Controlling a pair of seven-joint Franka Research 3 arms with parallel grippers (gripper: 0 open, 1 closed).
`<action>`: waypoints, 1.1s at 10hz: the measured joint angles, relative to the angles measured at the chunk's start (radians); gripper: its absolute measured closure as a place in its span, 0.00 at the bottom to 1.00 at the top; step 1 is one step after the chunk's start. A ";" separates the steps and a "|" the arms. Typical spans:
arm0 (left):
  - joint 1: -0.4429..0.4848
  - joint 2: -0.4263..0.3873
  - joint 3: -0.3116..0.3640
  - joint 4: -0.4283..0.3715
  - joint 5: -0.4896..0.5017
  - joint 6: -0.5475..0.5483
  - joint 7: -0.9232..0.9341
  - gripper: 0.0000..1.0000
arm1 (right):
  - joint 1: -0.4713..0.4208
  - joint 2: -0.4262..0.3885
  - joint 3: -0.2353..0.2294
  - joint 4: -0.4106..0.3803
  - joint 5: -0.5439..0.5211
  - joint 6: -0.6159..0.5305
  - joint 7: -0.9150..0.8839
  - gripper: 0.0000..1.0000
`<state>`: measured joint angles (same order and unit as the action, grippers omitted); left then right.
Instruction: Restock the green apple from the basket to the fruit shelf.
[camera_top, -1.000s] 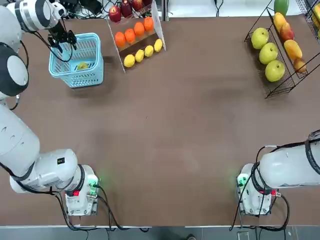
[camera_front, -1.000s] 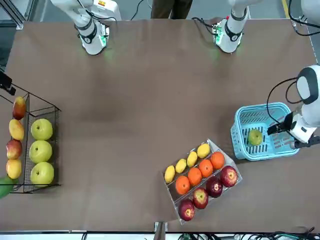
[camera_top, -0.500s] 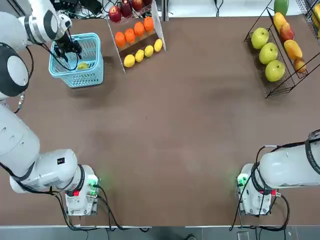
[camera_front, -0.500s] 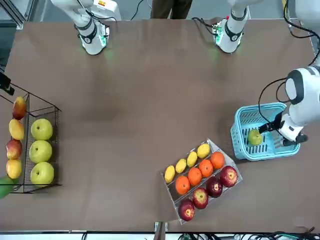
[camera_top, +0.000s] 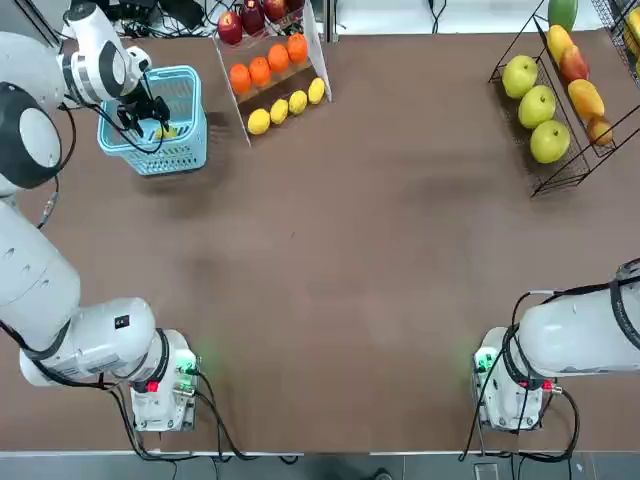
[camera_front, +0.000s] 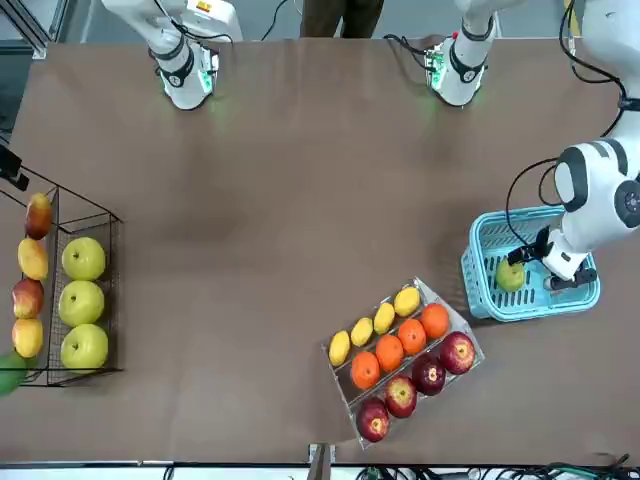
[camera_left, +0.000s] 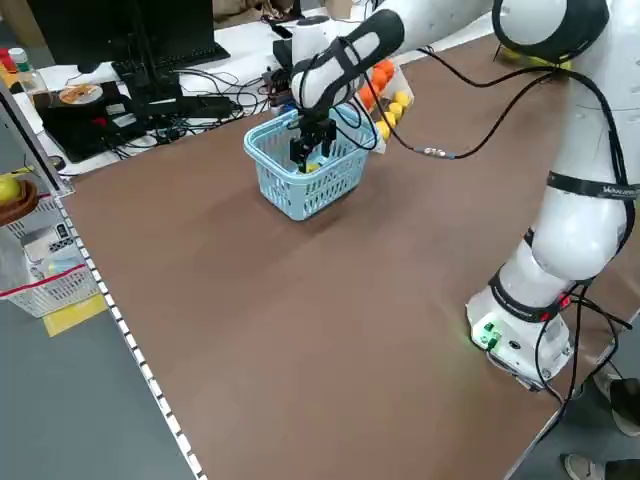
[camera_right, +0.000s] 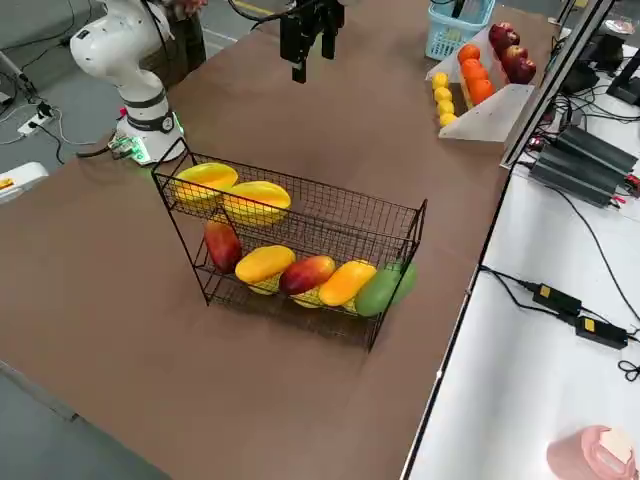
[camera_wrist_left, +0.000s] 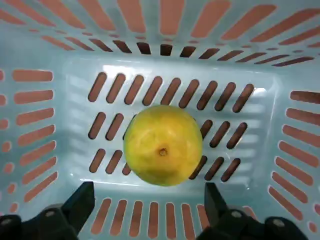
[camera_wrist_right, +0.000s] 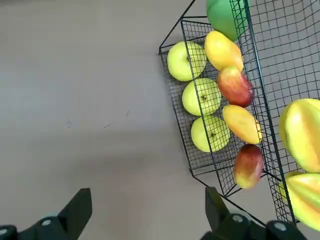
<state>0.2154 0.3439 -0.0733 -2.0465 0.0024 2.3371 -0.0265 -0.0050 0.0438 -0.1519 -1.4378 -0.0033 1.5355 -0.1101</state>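
Note:
The green apple lies on the floor of the light blue basket at the table's far left corner, also seen as the apple from overhead and the apple from the front. My left gripper is inside the basket, open, its fingers either side of the apple and just above it, not touching. In the top view the left gripper partly covers the apple. The black wire fruit shelf stands at the far right. My right gripper hangs open high over the table near the shelf.
A white-panelled stand of oranges, lemons and red apples sits just right of the basket. The shelf's lower tray holds three green apples beside mangoes. Cables and power bricks lie beyond the table's far edge.
My left gripper moved from the basket's far-left rim in over the basket and lowered toward the apple. The right arm has not moved.

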 joint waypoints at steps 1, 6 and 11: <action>-0.002 0.009 -0.001 -0.001 0.004 0.005 0.002 0.03 | 0.000 0.000 0.000 0.000 0.000 0.000 0.000 0.00; -0.013 0.077 -0.005 0.014 0.035 0.028 -0.014 0.03 | 0.000 0.000 0.004 0.000 0.000 0.000 0.000 0.00; -0.014 0.081 -0.006 0.038 0.037 0.031 -0.014 0.03 | 0.001 0.001 0.017 -0.004 0.000 -0.001 0.000 0.00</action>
<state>0.2018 0.4249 -0.0794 -2.0088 0.0394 2.3685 -0.0401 -0.0039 0.0448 -0.1352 -1.4419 -0.0033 1.5347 -0.1101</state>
